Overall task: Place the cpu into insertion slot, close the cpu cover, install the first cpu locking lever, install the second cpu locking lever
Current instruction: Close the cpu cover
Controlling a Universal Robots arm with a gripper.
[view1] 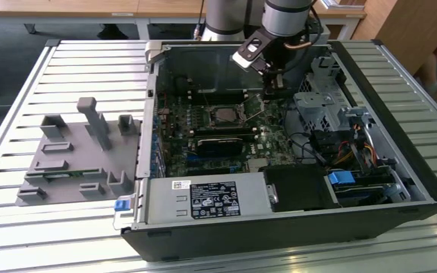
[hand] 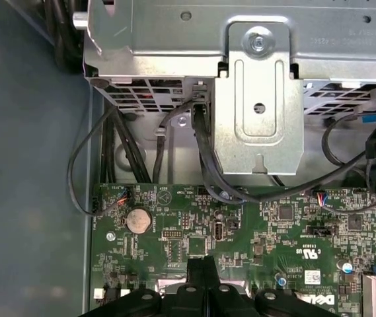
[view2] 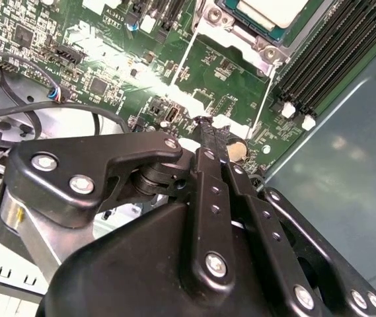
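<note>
Gripper [view2: 205, 123] near cpu [view2: 271, 9], jaws seemingly together

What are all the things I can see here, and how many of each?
computer case: one, black, open, on the table
table: one, silver, slatted
parts tray: one, grey, the exterior view's left of the case
circuit board: one, green, inside the case
cpu: one, silver-grey, mid-board
power supply: one, silver, case's near edge
coin battery: one, silver, on the board
robot arm: one, grey, above the case
end effector: one, black, shut, just above the board
</note>
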